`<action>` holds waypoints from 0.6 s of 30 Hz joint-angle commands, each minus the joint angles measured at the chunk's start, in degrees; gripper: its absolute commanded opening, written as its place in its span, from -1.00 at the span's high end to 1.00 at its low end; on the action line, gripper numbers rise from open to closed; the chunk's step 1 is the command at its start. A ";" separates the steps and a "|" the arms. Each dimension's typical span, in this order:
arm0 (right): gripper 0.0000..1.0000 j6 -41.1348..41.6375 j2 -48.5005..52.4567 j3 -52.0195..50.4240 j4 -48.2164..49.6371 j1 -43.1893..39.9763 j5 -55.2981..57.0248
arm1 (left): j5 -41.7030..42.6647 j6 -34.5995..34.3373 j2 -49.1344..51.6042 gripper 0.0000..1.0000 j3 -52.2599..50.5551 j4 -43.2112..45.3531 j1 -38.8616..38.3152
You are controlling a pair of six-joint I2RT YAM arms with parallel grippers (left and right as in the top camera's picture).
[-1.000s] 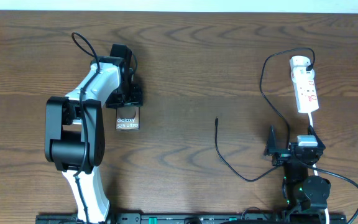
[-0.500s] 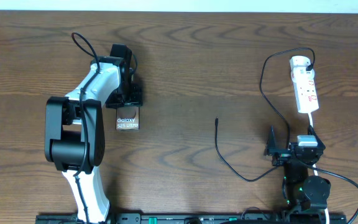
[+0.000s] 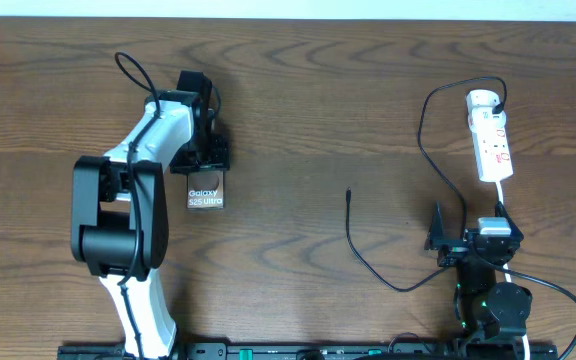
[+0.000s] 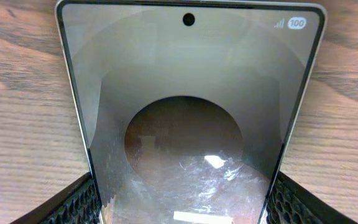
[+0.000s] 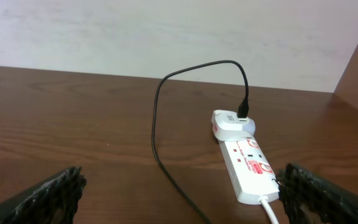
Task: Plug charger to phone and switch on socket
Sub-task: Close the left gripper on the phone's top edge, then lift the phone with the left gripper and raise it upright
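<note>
"Phone spot, please?"
"My left claw [image 3: 201, 160] pinches the phone [image 4: 188, 124] by its two sides, right between the fingers [image 4: 73, 202]."
"And the other one?"
"My right claw [image 5: 180, 180] is spread wide and holds nothing. The socket [image 5: 247, 165] sits just ahead of it. The tip of the charger [image 3: 349, 205] lies on the surface [image 3: 288, 110], well off to its left."
"What could go wrong?"
"I think the shiny phone could slip, or a tug on the charger could drag the socket."

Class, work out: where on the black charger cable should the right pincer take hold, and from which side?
Just behind the plug tip, from above, closing across the cable. It lies flat on the table, and that last stretch runs straight.
</note>
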 commanded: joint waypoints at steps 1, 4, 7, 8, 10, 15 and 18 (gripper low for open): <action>-0.99 -0.57 -0.31 -0.07 -0.24 0.92 0.24 | -0.72 0.57 -5.20 0.85 1.70 -0.35 0.07; -0.98 -0.57 -0.31 -0.07 -0.24 0.92 0.24 | -0.70 0.55 -8.22 0.86 1.70 -0.37 0.07; -0.99 -0.57 -0.31 -0.07 -0.24 0.92 0.24 | -0.68 0.55 -10.54 0.85 1.70 -0.39 0.07; -0.99 -0.57 -0.31 -0.07 -0.24 0.92 0.24 | -0.68 0.55 -11.32 0.86 1.70 -0.39 0.07; -0.99 -0.57 -0.31 -0.07 -0.24 0.92 0.24 | -0.70 0.55 -12.90 0.85 1.70 -0.42 0.07; -0.99 -0.57 -0.31 -0.07 -0.24 0.92 0.24 | 0.11 0.46 -16.76 0.85 1.70 -0.50 0.07; -0.99 -0.57 -0.31 -0.07 -0.24 0.92 0.24 | 2.58 0.28 -19.02 0.86 1.70 -0.61 0.07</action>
